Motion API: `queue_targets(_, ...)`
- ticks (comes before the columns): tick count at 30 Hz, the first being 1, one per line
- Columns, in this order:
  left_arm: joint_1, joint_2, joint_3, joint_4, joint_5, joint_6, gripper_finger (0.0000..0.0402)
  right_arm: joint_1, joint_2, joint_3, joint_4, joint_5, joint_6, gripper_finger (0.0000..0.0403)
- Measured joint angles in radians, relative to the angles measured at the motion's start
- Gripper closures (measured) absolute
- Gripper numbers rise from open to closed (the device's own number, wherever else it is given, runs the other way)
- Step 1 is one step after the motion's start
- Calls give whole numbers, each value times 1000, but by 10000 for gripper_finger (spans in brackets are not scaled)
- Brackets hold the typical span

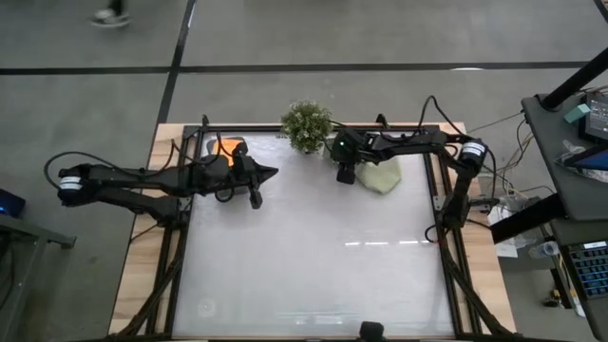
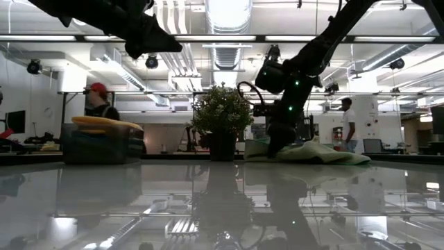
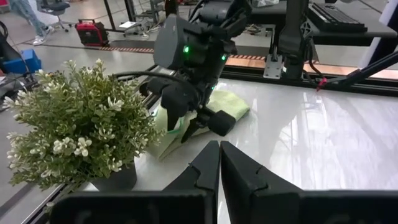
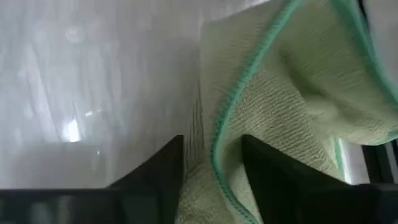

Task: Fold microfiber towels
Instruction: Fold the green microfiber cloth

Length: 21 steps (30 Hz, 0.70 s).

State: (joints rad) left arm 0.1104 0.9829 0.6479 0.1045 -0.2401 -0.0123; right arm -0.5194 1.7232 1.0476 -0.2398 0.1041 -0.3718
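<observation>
A pale sage-green towel (image 1: 383, 176) lies crumpled on the table at the far right, next to the plant; it also shows in the low view (image 2: 322, 153) and the left wrist view (image 3: 231, 103). My right gripper (image 1: 346, 176) is down on the towel's left end and closing on it. My left gripper (image 1: 274, 172) is shut and empty, held above the table's far left, pointing toward the plant. An orange towel (image 1: 228, 145) lies on top of the dark tray (image 2: 97, 144) at the far left. The other towels are not in view. My right gripper has a fold of the pale green towel, with its green-stitched hem (image 4: 219, 140), between its two fingers at the towel's left end. The fingers (image 3: 186, 127) come from above, pointing down. The towel lies slack and bunched on the table (image 2: 326, 156).
A small bushy plant in a dark pot (image 1: 306, 125) stands at the far edge between the two grippers, close to the right gripper. The dark tray sits in the far left corner. The glossy table top (image 1: 313, 256) stretches toward the near edge. People show in the room behind.
</observation>
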Motion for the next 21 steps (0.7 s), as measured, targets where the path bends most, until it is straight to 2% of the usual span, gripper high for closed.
queue_targets(5,0,0,0,2,0,0,402,2,7,16,-3,-7,-14,326)
queue_targets(9,1,0,0,2,0,0,402,12,-19,29,-83,-32,-8,386)
queue_targets(15,1,0,0,8,0,0,402,80,-112,27,-215,-34,42,394)
queue_targets(21,1,0,0,48,2,-6,402,248,-240,26,-271,-36,85,394)
